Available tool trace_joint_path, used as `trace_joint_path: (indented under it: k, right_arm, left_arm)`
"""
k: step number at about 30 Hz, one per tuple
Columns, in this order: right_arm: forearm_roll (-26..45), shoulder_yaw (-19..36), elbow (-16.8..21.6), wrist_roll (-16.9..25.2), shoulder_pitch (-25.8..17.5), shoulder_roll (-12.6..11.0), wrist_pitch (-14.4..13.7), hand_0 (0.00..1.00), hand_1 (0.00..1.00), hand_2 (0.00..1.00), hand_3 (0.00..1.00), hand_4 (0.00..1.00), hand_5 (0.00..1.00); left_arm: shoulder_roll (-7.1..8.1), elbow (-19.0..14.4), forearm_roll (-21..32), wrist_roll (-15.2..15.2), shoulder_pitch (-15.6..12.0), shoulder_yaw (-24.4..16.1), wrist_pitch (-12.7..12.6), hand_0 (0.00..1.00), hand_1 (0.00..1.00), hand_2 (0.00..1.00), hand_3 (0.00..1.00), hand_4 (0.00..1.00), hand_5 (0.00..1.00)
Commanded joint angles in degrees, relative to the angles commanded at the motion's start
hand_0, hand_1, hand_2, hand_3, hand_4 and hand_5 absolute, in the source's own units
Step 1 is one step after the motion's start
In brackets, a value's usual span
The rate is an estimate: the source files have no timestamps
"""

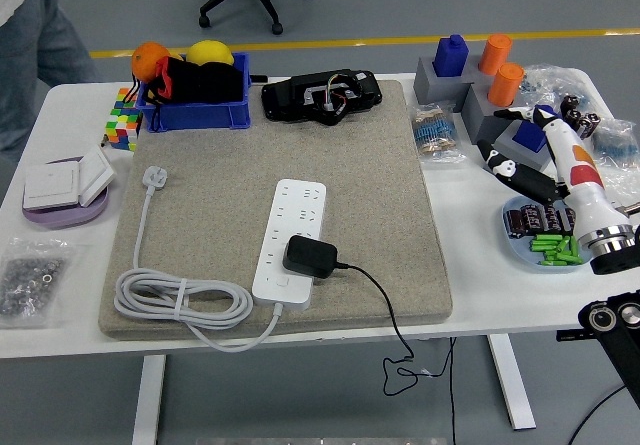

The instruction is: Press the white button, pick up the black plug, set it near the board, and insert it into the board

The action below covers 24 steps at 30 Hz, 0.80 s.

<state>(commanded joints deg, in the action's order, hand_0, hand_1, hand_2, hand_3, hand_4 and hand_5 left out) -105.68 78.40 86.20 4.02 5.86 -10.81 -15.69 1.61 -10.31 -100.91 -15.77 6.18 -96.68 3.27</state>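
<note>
On the mat's near half, the black plug (309, 255) sits plugged into the white power strip (288, 238). At the far right, the right hand (525, 155) hovers open, holding nothing. No writing is readable.

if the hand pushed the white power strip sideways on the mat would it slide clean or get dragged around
The white power strip looks rigid, so it would probably move as one piece. The rough mat likely resists sliding. Its coiled white cable and the black plug seated in it would probably tug and twist it.
</note>
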Motion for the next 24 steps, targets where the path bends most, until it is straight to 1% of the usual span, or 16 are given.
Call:
trace_joint_path:
  k: [6, 10, 13, 24]
  right_arm:
    - [-0.8, 4.9, -0.1, -0.3, -2.0, 0.4, -0.2, 0.922, 0.791, 0.732, 0.703, 0.811, 0.588]
    - [-0.9, 6.9, -0.4, -0.6, -2.8, 0.5, -0.2, 0.922, 0.791, 0.732, 0.703, 0.811, 0.588]
    - [-1.1, 7.8, -0.5, -0.9, -3.2, 0.7, -0.2, 0.922, 0.793, 0.733, 0.713, 0.824, 0.595]
    - [-1.8, 9.6, -0.4, -1.1, -4.4, 1.5, -0.5, 0.922, 0.795, 0.735, 0.718, 0.840, 0.606]
  left_arm:
    - [-0.13, 0.0, 0.4, 0.1, 0.4, 0.5, 0.0, 0.625, 0.630, 0.637, 0.694, 0.569, 0.390]
    - [-0.09, 0.0, 0.4, 0.1, 0.6, 0.7, 0.0, 0.625, 0.630, 0.637, 0.694, 0.569, 0.390]
    - [0.01, 0.0, 0.0, 0.0, 0.7, 0.4, 0.1, 0.626, 0.631, 0.637, 0.694, 0.569, 0.388]
    - [0.50, 0.0, 0.4, 0.0, 0.3, 1.4, 0.2, 0.626, 0.631, 0.639, 0.693, 0.569, 0.386]
